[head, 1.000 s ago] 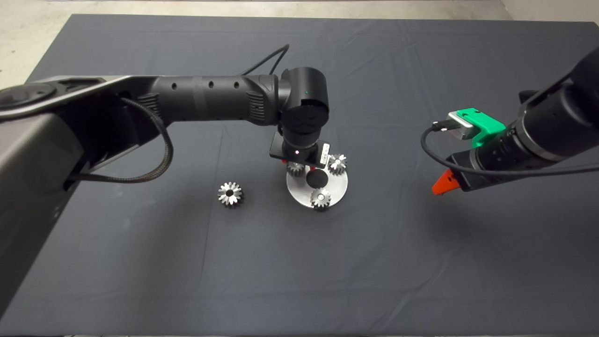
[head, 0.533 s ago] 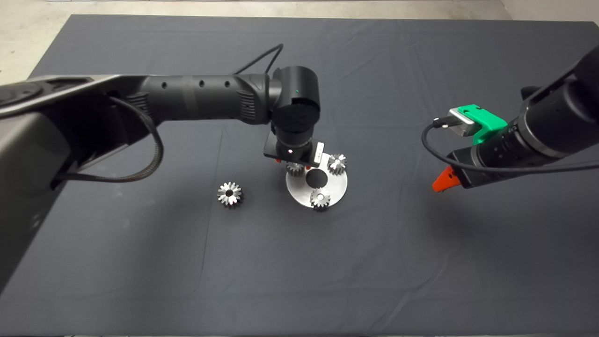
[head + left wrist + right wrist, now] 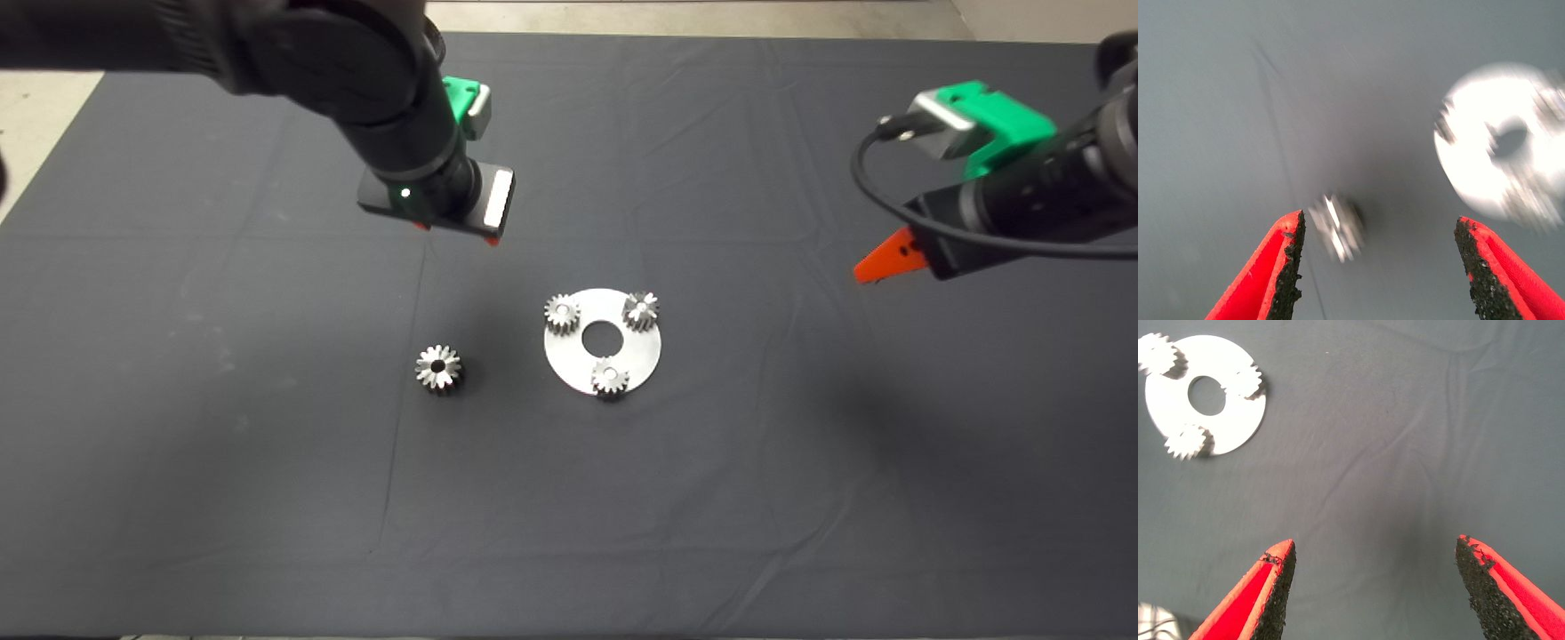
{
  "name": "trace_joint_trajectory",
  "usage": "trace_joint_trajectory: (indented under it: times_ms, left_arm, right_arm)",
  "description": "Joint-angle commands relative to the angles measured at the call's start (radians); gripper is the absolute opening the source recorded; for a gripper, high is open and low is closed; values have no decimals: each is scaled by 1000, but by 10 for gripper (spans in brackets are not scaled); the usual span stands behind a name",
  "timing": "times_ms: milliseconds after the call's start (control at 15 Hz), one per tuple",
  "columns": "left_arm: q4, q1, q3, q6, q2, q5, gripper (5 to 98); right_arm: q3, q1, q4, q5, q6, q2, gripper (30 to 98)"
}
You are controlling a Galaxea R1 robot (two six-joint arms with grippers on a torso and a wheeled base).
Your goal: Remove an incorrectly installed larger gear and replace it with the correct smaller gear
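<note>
The larger gear [image 3: 438, 367] lies alone on the mat, left of the round silver plate [image 3: 622, 351]. The smaller gear [image 3: 562, 313] sits on the plate's far-left peg, and two matching small gears [image 3: 640, 309] [image 3: 610, 377] occupy the other pegs. My left gripper [image 3: 453, 233] hangs high above the mat, behind and left of the plate, open and holding nothing. In its wrist view the left gripper [image 3: 1378, 227] frames the blurred larger gear [image 3: 1337, 227], with the plate [image 3: 1485, 173] to one side. My right gripper [image 3: 876, 265] hovers open at the far right, and the plate [image 3: 1238, 420] shows well away from it.
The dark mat [image 3: 569, 516] covers the table, with pale floor [image 3: 36, 107] beyond its far-left corner. The right arm's cable [image 3: 889, 204] loops beside its green mount.
My left gripper has lifted off the plate and drawn back to the left, leaving the smaller gear on its peg. The right gripper has risen and moved slightly farther back.
</note>
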State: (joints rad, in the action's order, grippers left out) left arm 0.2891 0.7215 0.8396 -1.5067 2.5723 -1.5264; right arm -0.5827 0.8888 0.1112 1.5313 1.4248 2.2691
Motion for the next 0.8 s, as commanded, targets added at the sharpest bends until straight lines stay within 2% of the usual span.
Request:
trace_joint_trajectory:
  times_ms: [0, 67, 200, 333, 533, 733]
  left_arm:
    - [-137, 127, -316, -309, -54, -97, 546]
    - [-146, 128, -362, -364, -54, -97, 546]
    - [-166, 135, -416, -425, -56, -97, 546]
    - [-185, 142, -444, -444, -56, -95, 546]
    - [-185, 144, -453, -471, -59, -95, 546]
    - [-181, 144, -452, -471, -63, -95, 546]
  right_arm:
    - [181, 122, -94, 96, 135, -9, 636]
    - [196, 122, -105, 96, 158, -21, 636]
    - [218, 122, -104, 96, 177, -60, 636]
    - [223, 122, -105, 93, 177, -92, 636]
    - [223, 121, -100, 93, 177, -85, 636]
    - [229, 118, -104, 92, 177, -84, 636]
